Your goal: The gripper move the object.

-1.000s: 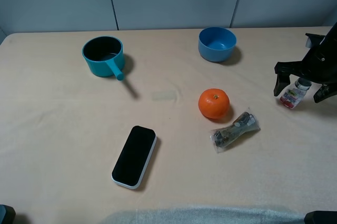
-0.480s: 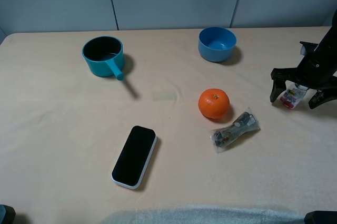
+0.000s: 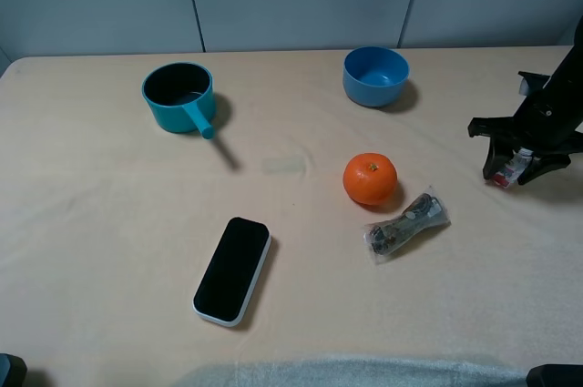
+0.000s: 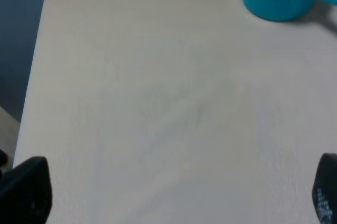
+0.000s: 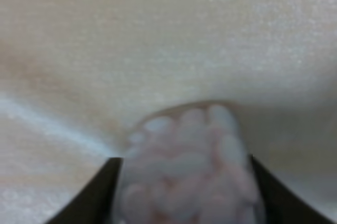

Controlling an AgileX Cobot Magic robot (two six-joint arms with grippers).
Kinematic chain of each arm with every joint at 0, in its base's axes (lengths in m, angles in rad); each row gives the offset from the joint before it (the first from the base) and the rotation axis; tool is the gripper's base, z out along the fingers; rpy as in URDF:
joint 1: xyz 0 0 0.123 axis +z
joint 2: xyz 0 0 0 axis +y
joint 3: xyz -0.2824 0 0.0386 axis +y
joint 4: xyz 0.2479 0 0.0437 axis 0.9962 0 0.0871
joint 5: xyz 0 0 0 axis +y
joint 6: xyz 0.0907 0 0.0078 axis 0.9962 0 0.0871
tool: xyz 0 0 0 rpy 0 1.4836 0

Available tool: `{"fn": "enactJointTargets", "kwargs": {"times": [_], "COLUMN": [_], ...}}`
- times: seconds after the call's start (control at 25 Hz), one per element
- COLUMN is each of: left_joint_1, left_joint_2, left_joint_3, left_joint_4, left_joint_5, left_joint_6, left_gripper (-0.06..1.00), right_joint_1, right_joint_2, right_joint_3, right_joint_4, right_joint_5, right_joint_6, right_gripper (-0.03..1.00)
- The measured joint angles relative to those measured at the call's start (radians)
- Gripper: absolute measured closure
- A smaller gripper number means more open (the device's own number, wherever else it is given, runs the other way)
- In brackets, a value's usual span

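The object, a small clear bottle with pale contents, lies on the cream table at the far right. My right gripper, a black claw, is shut on it, its fingers pressed against both sides. The right wrist view shows the bottle close up and blurred, with a dark finger against each flank. My left gripper hangs open over bare table near the left edge, with only its two fingertips showing, far apart.
An orange and a crinkly clear packet lie left of the bottle. A blue bowl and a teal pot stand at the back. A black slab device lies front centre.
The right gripper came down around the bottle and shut on it; its fingers stood wide apart a second ago. The bottle stays in about the same place.
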Motion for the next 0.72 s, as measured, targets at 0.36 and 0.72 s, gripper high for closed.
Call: {"fn": "enactJointTargets", "kwargs": {"times": [0.36,0.72], "left_joint_1": [0.0,0.0], "left_joint_2": [0.0,0.0], "left_joint_3": [0.0,0.0], "left_joint_4": [0.0,0.0], "left_joint_5": [0.0,0.0], "left_joint_6": [-0.001,-0.001], "left_gripper": [-0.05,-0.05], "right_joint_1": [0.0,0.0], "right_joint_2": [0.0,-0.001], "right_joint_3": [-0.001,-0.003], "right_joint_4": [0.0,0.0], "right_joint_5": [-0.002,0.003], "right_joint_6": [-0.002,-0.002], "right_gripper": [0.66,0.66]}}
